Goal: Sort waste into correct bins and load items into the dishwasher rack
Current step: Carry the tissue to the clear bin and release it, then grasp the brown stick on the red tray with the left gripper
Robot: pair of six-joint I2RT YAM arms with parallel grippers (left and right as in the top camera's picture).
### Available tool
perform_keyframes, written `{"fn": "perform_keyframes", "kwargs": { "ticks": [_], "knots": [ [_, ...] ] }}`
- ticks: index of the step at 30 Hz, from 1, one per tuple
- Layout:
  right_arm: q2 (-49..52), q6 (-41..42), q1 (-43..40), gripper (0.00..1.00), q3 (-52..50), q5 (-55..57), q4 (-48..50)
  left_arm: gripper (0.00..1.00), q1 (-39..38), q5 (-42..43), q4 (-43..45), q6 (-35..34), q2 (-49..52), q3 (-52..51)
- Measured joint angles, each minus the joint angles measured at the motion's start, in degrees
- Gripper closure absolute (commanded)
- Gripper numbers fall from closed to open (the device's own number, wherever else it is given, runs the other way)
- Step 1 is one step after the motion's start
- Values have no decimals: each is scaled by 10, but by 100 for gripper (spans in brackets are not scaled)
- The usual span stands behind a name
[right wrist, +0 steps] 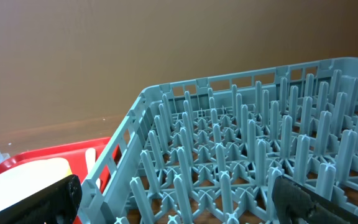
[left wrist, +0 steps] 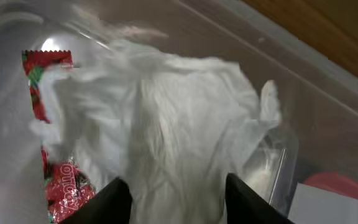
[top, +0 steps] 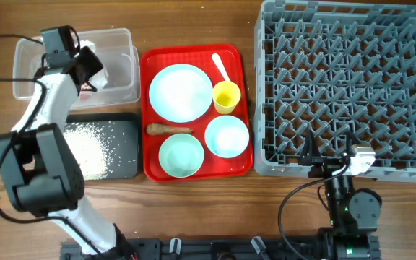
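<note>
**Left gripper** [left wrist: 176, 186], fingers spread apart, hung over the clear tub [top: 125, 76] at 10 o'clock on the table. Crumpled white tissue [left wrist: 166, 112] lay in the tub, beneath and between the fingers; whether it touched them could not be told from the wrist view. The red printed wrapper [left wrist: 39, 81] lay partly under the tissue, at its 9 o'clock.

**Right gripper** [right wrist: 174, 186], fingers likewise apart and holding nothing, stood at 5 o'clock, over the near side of the dishwasher rack [top: 345, 79].

The black tray [top: 125, 144], at 8 o'clock, held loose rice grains [top: 85, 148].

On the red serving tray [top: 147, 108], at centre:
- plate [top: 179, 92] at 11 o'clock
- yellow cup [top: 226, 97] and white spoon [top: 220, 67] at 2 o'clock
- first bowl [top: 227, 135] at 4 o'clock
- second bowl [top: 180, 155] at 6 o'clock
- brown stick [top: 168, 130] between the plate and the second bowl
</note>
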Motion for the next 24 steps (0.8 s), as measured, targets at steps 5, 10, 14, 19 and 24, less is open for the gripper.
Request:
{"fn": "perform_keyframes", "kwargs": {
  "ticks": [5, 10, 14, 19, 24],
  "knots": [
    [0, 0, 0, 0, 0, 0, 0, 6, 0, 14, 16, 0, -8, 0],
    [0, 0, 0, 0, 0, 0, 0, 0, -8, 122, -109, 1, -104, 4],
    [0, 0, 0, 0, 0, 0, 0, 0, -59, 189, -249, 0, -148, 6],
    [0, 0, 0, 0, 0, 0, 0, 96, -76, 219, -349, 3, -173, 7],
    [0, 0, 0, 0, 0, 0, 0, 96, -97, 225, -458, 31, -173, 7]
  ]
}}
